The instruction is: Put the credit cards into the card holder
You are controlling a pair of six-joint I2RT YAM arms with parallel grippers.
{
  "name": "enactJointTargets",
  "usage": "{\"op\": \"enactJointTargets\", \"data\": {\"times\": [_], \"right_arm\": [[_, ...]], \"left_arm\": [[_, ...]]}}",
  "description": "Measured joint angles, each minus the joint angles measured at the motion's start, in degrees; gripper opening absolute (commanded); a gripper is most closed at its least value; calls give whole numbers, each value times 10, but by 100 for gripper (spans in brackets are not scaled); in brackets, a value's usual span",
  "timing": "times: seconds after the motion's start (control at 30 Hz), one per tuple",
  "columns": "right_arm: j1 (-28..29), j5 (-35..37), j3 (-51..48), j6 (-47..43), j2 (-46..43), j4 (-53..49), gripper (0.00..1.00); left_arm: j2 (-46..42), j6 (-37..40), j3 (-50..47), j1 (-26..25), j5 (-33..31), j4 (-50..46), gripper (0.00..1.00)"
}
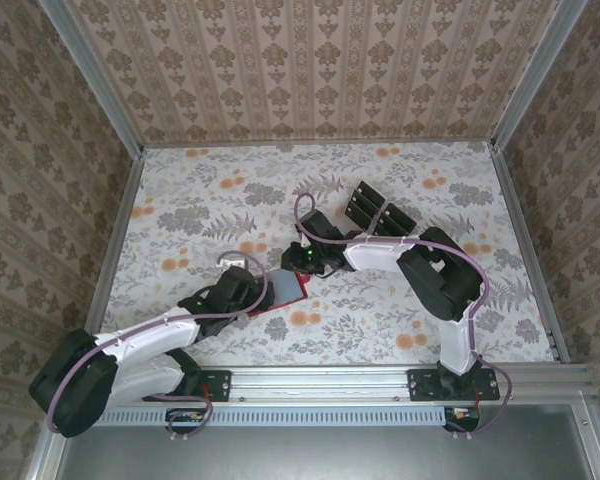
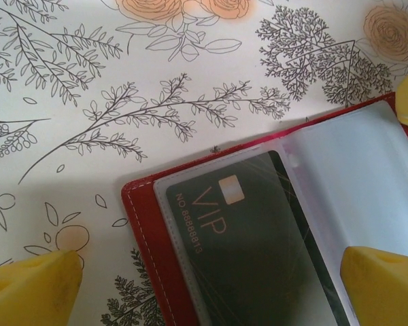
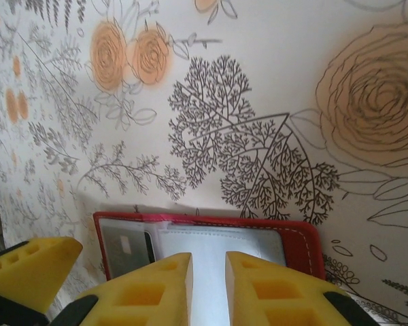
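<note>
Lying open and flat near the middle of the bench (image 1: 200,200), the red card holder (image 2: 146,224) has its clear plastic sleeves facing up. One dark credit card (image 2: 251,238) marked "VIP" is already tucked into the left one. The neighbouring sleeve (image 2: 353,176) looks empty, so I'd call the job partly done, nowhere near finished.

The left gripper (image 2: 204,292) hovers right over the holder with its yellow fingers (image 2: 30,288) wide apart. One is off the red edge above the floral bench, the other is over the sleeves, and there's nothing between them. My guess is it's there to pin or steady the holder so it doesn't skate around when a card gets pushed in.

The right gripper (image 3: 209,285) is moving and closing at the opposite edge of the holder, fingers nearly together with just a slim gap. It might be pinching the clear plastic to keep a pocket open, or just closing there. I can't tell which, since the wrist view doesn't settle it.

The rest of the credit cards (image 1: 368,208) sit in a dark bunch toward the back right of the bench, well apart from the holder, so an arm will have to go fetch one. Thin cards are a pain to lift off a flat surface, and that sleeve mouth looks floppy. I reckon lining up the insert is the risky bit.
</note>
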Motion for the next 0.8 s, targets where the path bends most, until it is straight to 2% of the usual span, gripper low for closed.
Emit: {"op": "enactJointTargets", "data": {"times": [0.23, 0.8], "right_arm": [[16, -13, 10, 0, 28, 1, 18], [20, -15, 15, 1, 32, 4, 18]], "left_arm": [[16, -4, 6, -12, -15, 0, 100], [55, -4, 20, -36, -29, 9, 100]]}}
